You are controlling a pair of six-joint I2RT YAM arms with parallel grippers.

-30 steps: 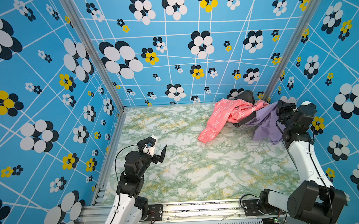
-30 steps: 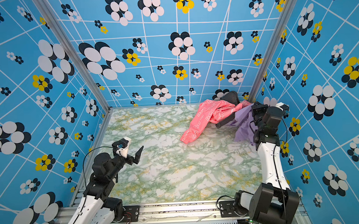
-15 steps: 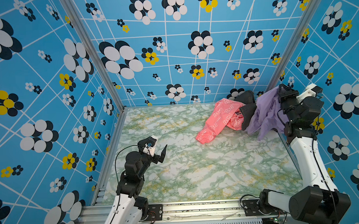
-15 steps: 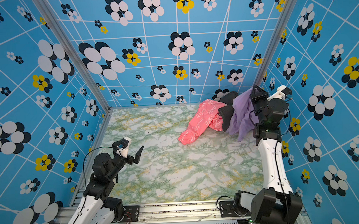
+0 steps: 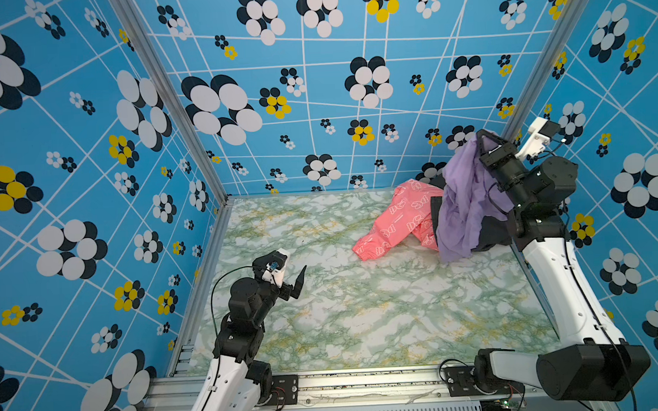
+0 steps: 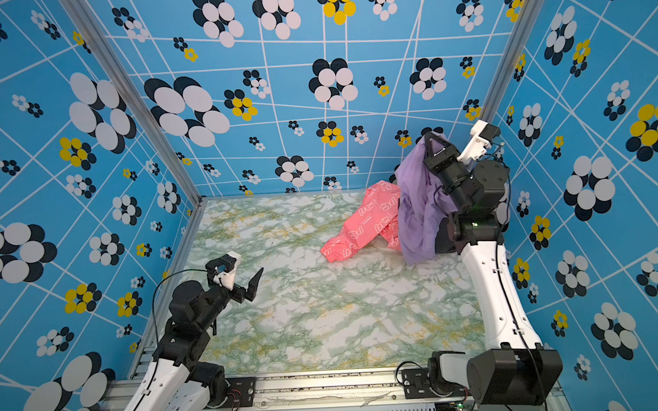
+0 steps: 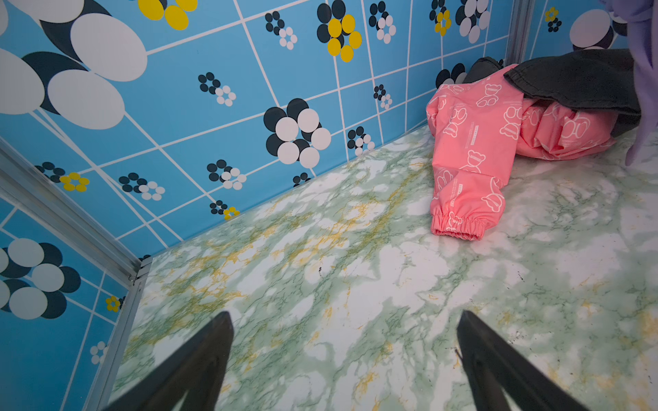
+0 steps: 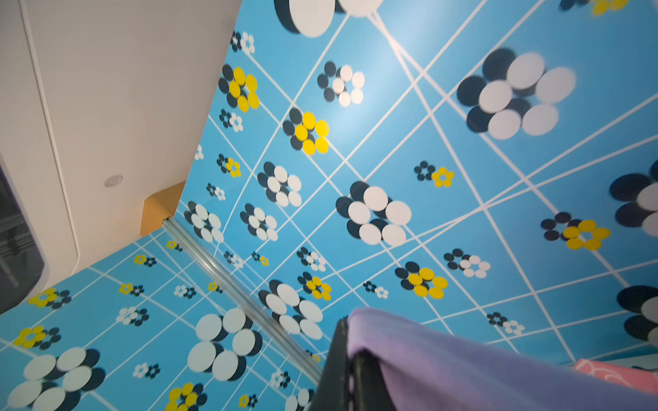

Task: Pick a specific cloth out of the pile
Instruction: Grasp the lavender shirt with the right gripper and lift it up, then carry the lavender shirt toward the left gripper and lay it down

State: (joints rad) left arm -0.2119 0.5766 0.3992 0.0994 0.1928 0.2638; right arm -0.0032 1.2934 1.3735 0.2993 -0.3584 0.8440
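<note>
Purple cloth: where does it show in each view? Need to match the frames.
Top view: purple cloth hangs from the right gripper, far right, in front of the black garment.
Top view: same place.
Left wrist: a strip at the frame edge, beside the black garment.
Right wrist: close up, draped across the gripper.
Shared landmark: pink jacket.

Green-and-white marble-patterned tabletop (image 5: 364,309), enclosed by blue walls (image 5: 314,99) printed with white grid lines and black, white and yellow flowers. Silver aluminium corner post (image 5: 167,95) at back left; metal rail (image 5: 367,378) along the front edge.
</note>
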